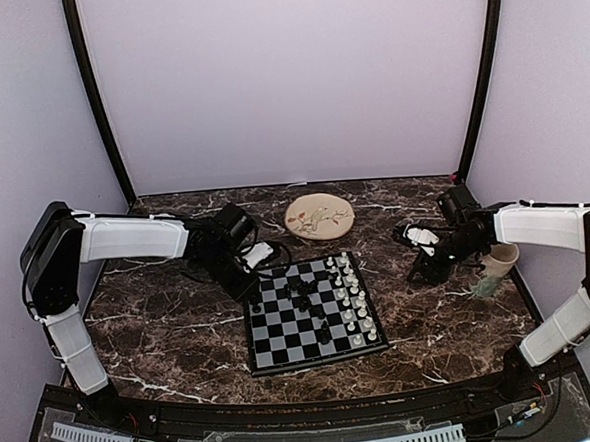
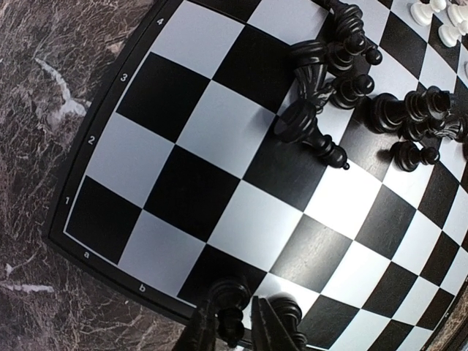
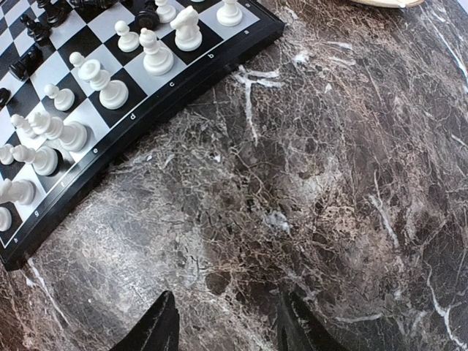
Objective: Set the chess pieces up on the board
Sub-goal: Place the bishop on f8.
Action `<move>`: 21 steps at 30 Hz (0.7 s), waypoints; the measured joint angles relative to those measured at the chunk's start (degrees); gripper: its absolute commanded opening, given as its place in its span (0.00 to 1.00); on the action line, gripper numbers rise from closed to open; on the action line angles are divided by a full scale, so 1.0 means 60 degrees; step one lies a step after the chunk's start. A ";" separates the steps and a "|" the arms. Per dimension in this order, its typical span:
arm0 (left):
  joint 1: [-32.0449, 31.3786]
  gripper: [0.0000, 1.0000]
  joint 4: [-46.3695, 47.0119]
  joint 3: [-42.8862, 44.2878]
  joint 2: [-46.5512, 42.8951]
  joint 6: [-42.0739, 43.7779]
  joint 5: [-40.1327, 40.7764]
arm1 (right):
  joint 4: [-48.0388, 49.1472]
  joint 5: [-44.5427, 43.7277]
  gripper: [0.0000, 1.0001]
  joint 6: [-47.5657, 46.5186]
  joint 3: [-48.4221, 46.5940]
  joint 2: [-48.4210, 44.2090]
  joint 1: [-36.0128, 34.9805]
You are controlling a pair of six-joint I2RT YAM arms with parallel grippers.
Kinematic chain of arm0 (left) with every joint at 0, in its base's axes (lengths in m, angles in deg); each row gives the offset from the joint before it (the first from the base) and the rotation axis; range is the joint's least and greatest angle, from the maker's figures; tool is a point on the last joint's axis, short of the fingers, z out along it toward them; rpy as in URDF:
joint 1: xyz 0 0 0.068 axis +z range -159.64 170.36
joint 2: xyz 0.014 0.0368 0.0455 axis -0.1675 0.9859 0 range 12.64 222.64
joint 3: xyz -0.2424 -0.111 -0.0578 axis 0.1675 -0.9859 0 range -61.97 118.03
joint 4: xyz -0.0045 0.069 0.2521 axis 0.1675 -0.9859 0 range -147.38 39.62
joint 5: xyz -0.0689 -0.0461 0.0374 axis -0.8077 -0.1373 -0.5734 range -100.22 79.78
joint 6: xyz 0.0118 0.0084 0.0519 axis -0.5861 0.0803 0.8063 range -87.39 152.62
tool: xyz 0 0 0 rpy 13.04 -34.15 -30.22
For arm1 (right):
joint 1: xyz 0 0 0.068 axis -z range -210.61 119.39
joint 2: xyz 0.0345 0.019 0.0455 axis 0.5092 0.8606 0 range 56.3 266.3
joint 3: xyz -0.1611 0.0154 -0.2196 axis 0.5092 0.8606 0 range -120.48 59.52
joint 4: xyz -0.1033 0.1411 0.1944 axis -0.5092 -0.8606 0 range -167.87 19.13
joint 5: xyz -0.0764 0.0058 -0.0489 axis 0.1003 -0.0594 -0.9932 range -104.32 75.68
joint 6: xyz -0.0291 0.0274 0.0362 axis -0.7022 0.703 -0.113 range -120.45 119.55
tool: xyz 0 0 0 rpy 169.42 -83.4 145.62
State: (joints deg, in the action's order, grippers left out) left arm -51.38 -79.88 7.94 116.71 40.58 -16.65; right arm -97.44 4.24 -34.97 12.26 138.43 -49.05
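The board (image 1: 283, 347) lies mid-table, and its corner with rows 1 to 4 fills the left wrist view (image 2: 183, 117). White chess pieces (image 1: 352, 298) stand in two files along its right side, seen also in the right wrist view (image 3: 110, 91). Black chess pieces (image 2: 344, 80) are bunched near the middle, several lying down. My left gripper (image 2: 245, 325) is at the board's far-left edge, its jaws close round an upright black piece (image 2: 232, 311). A second black piece (image 2: 289, 314) stands just right of it. My right gripper (image 3: 227, 325) hangs open and empty over bare marble right of the board (image 1: 418, 270).
A round beige floral plate (image 1: 319, 218) sits behind the board. A pale cup (image 1: 496, 267) stands at the right edge beside my right arm. The dark marble tabletop (image 3: 329, 183) is walled in by light panels.
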 measured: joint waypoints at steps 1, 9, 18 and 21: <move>0.0000 0.20 -0.0007 0.0000 0.0015 0.0000 0.0000 | -0.0011 0.0000 0.46 0.0000 0.0000 0.0000 0.0000; 0.0000 0.16 0.0004 0.0000 0.0044 -0.0007 0.0018 | -0.0036 0.0000 0.46 -0.0007 0.0000 0.0000 0.0000; 0.0004 0.19 0.0040 0.0000 0.0160 -0.0007 0.0022 | -0.0047 0.0004 0.46 -0.0033 0.0000 0.0000 0.0000; 0.0004 0.25 0.0044 0.0000 0.0160 -0.0011 0.0022 | -0.0047 0.0004 0.46 -0.0036 0.0000 0.0000 0.0000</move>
State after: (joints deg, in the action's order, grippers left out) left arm -51.36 -79.61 7.94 117.67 40.52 -16.52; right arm -97.72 4.27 -35.19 12.26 138.43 -49.05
